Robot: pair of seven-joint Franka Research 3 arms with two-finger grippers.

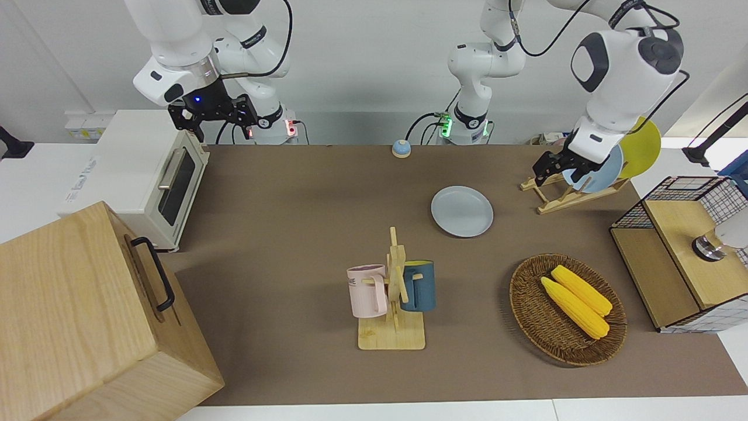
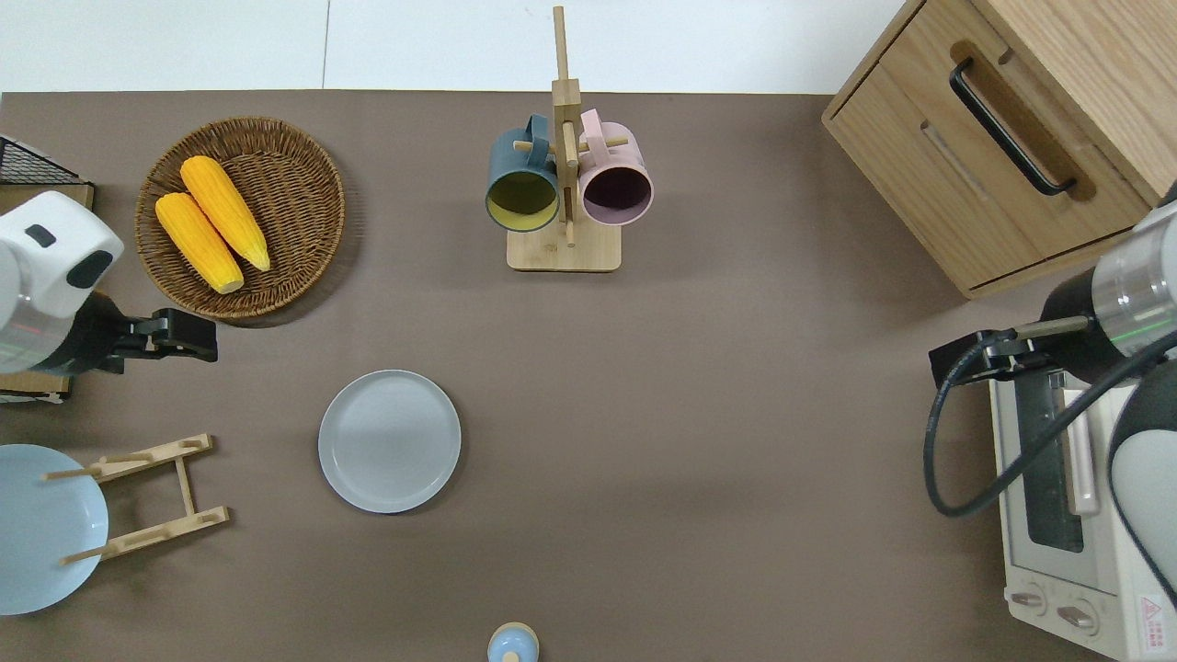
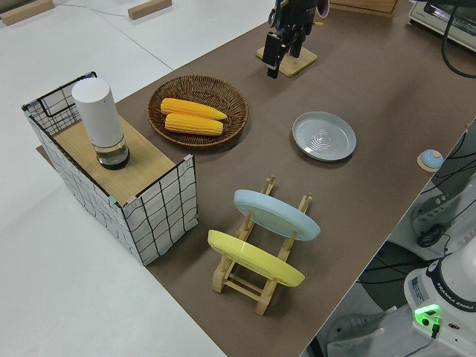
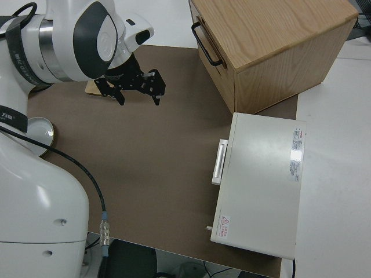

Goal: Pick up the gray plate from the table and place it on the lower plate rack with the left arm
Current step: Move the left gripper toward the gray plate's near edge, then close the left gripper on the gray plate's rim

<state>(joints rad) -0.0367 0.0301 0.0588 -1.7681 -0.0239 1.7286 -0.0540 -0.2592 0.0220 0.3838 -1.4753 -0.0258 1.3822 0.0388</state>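
Observation:
The gray plate (image 1: 461, 211) lies flat on the brown mat near the table's middle; it also shows in the overhead view (image 2: 389, 440) and the left side view (image 3: 323, 136). The lower plate rack (image 1: 555, 197) (image 2: 176, 453) (image 3: 260, 279) stands toward the left arm's end and holds a light-blue plate (image 1: 599, 172) and a yellow plate (image 1: 643, 146); its lower slots are bare. My left gripper (image 1: 555, 175) (image 2: 210, 338) is open and empty, in the air over the mat between the basket and the rack, apart from the gray plate. My right arm is parked, its gripper (image 4: 139, 95) open.
A wicker basket (image 2: 303, 175) with two corn cobs, a wooden mug stand (image 2: 563, 253) with two mugs, a wooden drawer box (image 2: 919, 184), a toaster oven (image 2: 1039, 552), a wire crate (image 1: 719, 193) with a white cylinder and a small blue knob (image 2: 512, 644) stand around the mat.

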